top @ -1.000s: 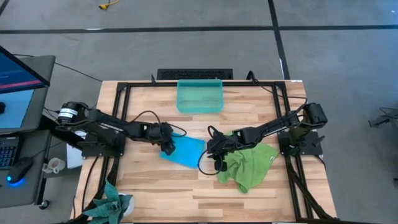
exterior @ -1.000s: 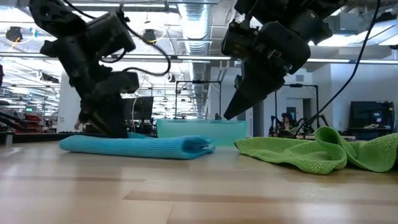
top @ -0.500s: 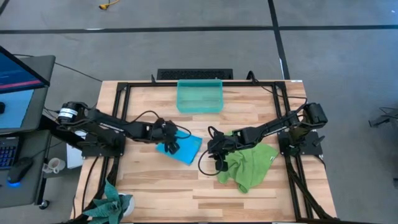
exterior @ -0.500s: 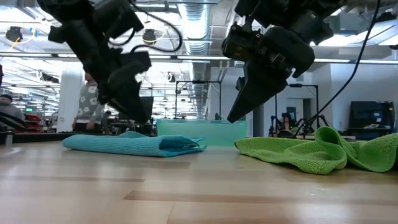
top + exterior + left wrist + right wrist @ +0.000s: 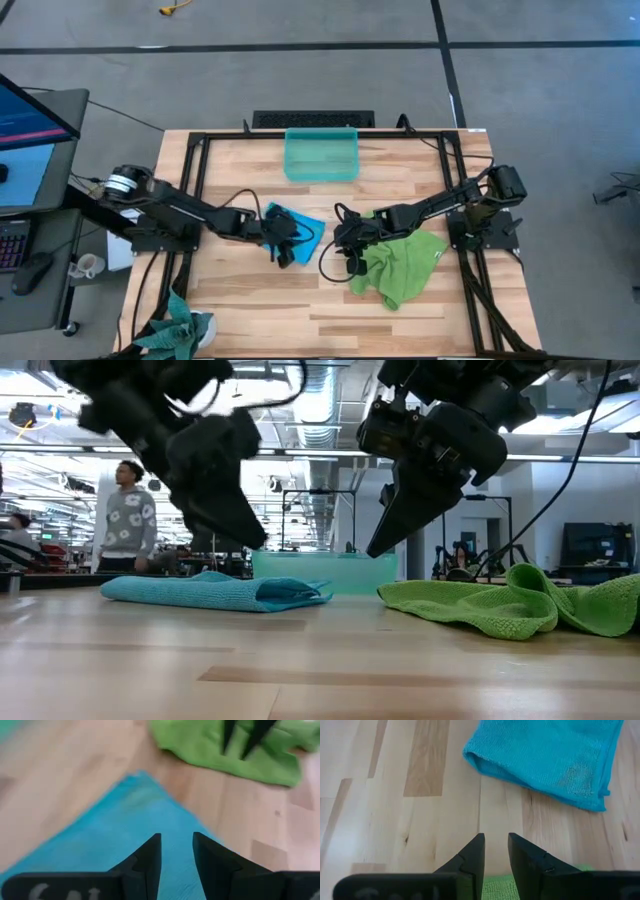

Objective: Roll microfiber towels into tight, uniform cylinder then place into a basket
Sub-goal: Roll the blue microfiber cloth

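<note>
Crumpled near the table's front edge, right of centre: lime green towel [image 5: 400, 266]. Just beside it, poised above bare wood with jaws narrowly parted and empty, right gripper [image 5: 352, 262]. Left of that, blue towel [image 5: 297, 227] lying flat under left gripper [image 5: 283, 250], fingers narrowly apart, gripping nothing. Farther back, near the rear edge: teal basket [image 5: 321, 155].

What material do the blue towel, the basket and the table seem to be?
Blue towel: soft napped cloth, probably microfiber; fuzzy matte weave, limp folds. Basket: likely plastic; translucent teal, smooth walls. Table: pale wood planks with visible grain.
</note>
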